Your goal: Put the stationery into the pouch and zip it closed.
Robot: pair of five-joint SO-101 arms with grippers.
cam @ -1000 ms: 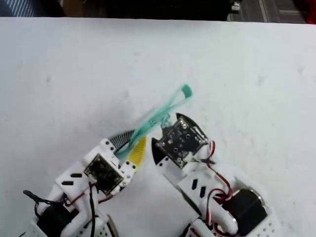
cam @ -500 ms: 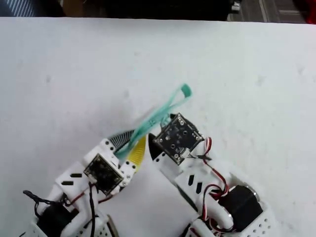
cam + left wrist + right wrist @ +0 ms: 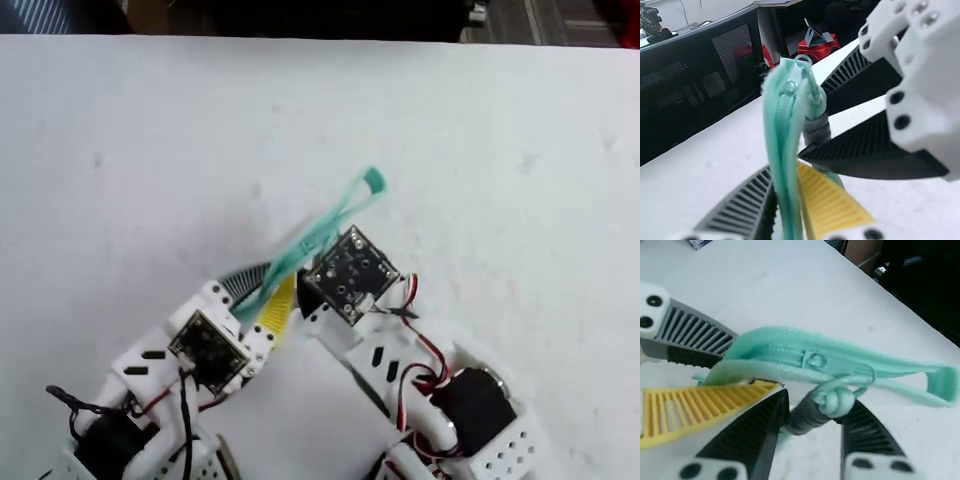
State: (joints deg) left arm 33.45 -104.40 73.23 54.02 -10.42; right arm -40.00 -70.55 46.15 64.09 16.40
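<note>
The left tool (image 3: 785, 175) is clenched on the mint-green pouch (image 3: 785, 130), its ribbed grey finger (image 3: 740, 210) pressed to one face and its ribbed yellow finger (image 3: 832, 205) to the other, so that the soft fabric is squeezed thin between them near one end. The right tool (image 3: 819, 401) sits just beside it, tips almost meeting the left tool's, and is closed to a narrow gap on the zipper pull (image 3: 802, 422), a short dark grey tab that lies between the two black fingers (image 3: 755, 435) and rests against one of them. From the tab a mint cord (image 3: 837, 395), tied in a knot, loops up to the metal slider (image 3: 815, 360), which stands about midway along the zip line on the pouch's upper edge. The pouch is turned edge-up with the zip on top; it looks flat and slim, puckered where the left tool pinches it, and its far end is the still-open end of the zip mouth, which sticks out past both tools. How much of the zip is closed cannot be made out. From above, the pouch runs as a slanted green strip over the white bench (image 3: 150, 130), between the two arms at the near edge; whether its lower edge touches the bench cannot be told.
</note>
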